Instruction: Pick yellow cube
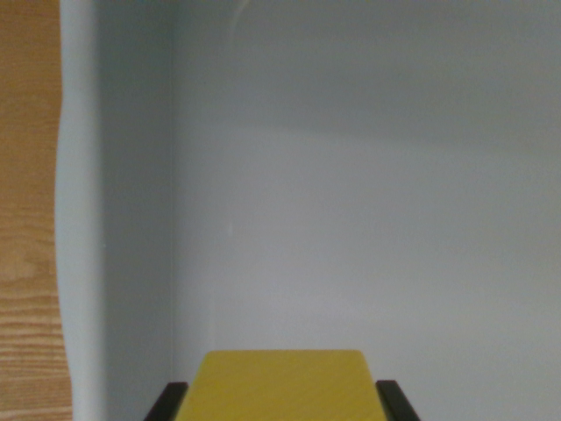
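The yellow cube (282, 386) fills the bottom centre of the wrist view, its flat top face toward the camera. My gripper (282, 405) has a black fingertip pressed against each side of the cube, one at the view's left (168, 402) and one at the view's right (396, 402). The gripper is shut on the cube. The cube's lower part and the rest of the fingers are cut off by the frame's bottom edge.
A pale grey-white bin or tray (368, 202) spans most of the view, with its upright wall and rounded rim (79, 219) at the view's left. Beyond that rim is a strip of wooden tabletop (26, 219).
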`<move>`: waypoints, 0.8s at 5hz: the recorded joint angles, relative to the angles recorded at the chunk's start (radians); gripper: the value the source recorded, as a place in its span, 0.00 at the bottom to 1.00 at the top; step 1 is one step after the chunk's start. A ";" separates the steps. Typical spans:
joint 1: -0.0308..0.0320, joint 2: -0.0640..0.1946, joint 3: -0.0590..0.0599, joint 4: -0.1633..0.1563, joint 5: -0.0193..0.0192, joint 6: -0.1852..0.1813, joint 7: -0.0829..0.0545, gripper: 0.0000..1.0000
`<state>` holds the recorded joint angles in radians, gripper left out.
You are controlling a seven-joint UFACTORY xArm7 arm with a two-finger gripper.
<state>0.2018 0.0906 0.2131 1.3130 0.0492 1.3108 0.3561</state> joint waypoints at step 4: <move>-0.0025 -0.031 0.001 0.046 0.0062 0.077 -0.001 1.00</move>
<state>0.1993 0.0591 0.2145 1.3592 0.0554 1.3879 0.3552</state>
